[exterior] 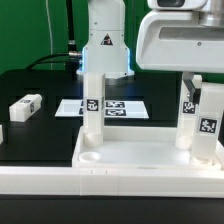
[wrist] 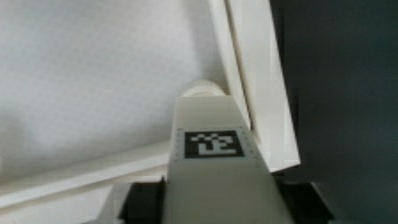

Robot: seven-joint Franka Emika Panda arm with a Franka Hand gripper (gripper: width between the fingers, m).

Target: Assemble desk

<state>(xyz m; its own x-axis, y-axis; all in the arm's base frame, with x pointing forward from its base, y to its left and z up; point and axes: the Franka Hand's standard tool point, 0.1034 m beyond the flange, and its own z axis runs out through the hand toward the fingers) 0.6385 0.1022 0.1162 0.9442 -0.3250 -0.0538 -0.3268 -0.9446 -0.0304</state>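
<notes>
Wrist view: two-finger gripper (wrist: 214,203) clamped narrow on a white square-section tagged plastic leg (wrist: 214,125). The dark fingers (wrist: 146,197) sit tight on both side faces, no gap seen. Leg runs straight away from the gripper, long axis vertical. Its far end is at a corner of the large white plastic tray-like desk top (wrist: 98,90), just inside the raised rim (wrist: 240,50). Socket is hidden under the leg end, so cannot tell if it is seated.

Exterior view: gripper (exterior: 197,88) grips the upper part of the leg (exterior: 207,135), at the desk top (exterior: 140,152) near corner on the exterior view's right. A second white tagged leg (exterior: 92,110) stands upright at the far corner on the exterior view's left, well apart. A loose white leg (exterior: 25,105) lies on the black table (exterior: 40,140), far from the gripper. Marker board (exterior: 125,105) lies behind the desk top.

Likely step: seat or twist the leg into its socket, moving down along the leg axis or turning about it. Rim is just beside the leg, so no sideways slack there. Space above the gripper is open, but another white tagged leg stands close beside it. Risk: a tilt could jam the leg end on the rim.
</notes>
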